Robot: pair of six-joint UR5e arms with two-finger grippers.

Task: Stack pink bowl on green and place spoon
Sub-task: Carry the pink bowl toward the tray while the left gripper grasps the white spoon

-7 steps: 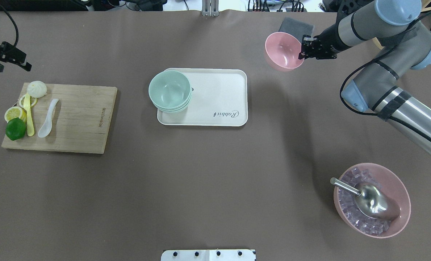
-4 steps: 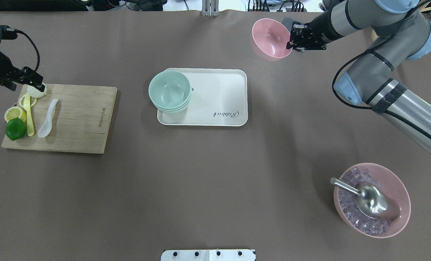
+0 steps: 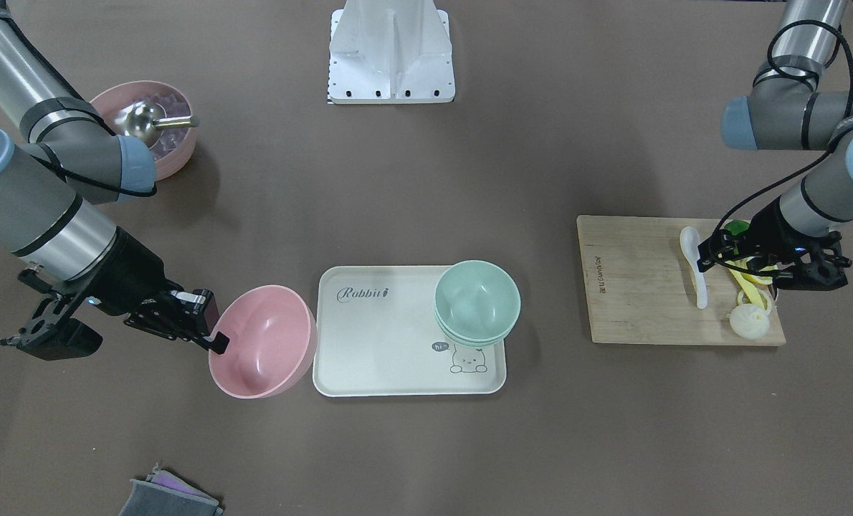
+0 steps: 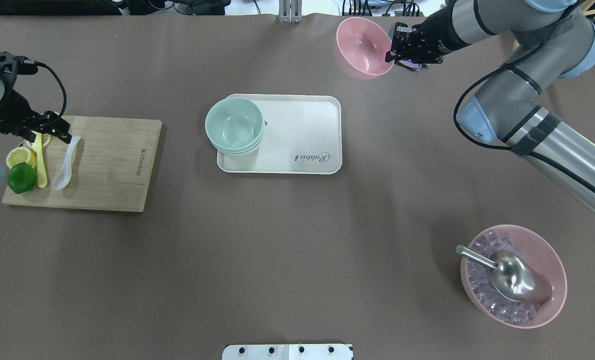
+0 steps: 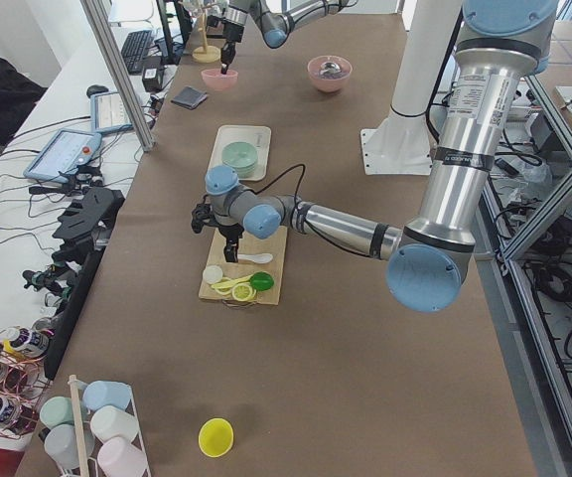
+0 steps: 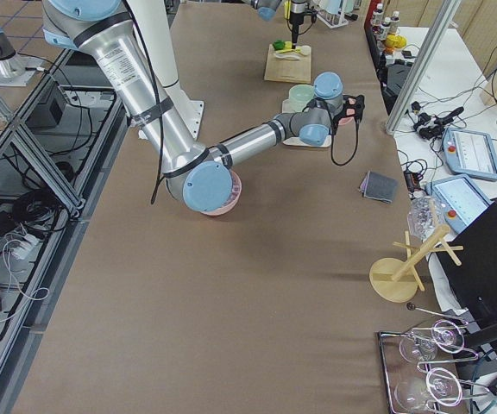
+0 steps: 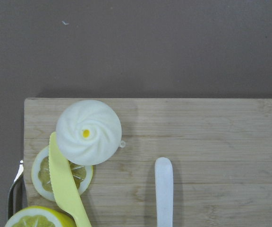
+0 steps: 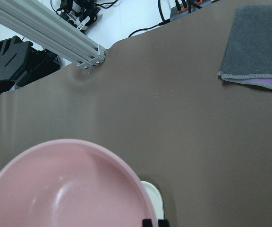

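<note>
My right gripper (image 4: 391,50) is shut on the rim of the empty pink bowl (image 4: 363,47) and holds it in the air beyond the tray's far right corner; in the front-facing view the bowl (image 3: 261,341) hangs just beside the white tray (image 3: 376,344). The stacked green bowls (image 4: 234,125) sit on the tray's left end. The white spoon (image 4: 66,162) lies on the wooden cutting board (image 4: 112,165). My left gripper (image 4: 45,134) hovers open over the board's far left corner, just left of the spoon's handle (image 7: 164,189).
A white bun (image 7: 89,131), lemon slices (image 4: 20,156), a lime (image 4: 21,177) and a yellow knife (image 4: 41,167) lie on the board's left end. A pink bowl of ice with a metal scoop (image 4: 513,275) stands near right. A grey cloth (image 8: 259,42) lies beyond the held bowl.
My right gripper has carried the pink bowl up and to the left, toward the tray. My left gripper has come in from the left edge to over the board's far left corner.
</note>
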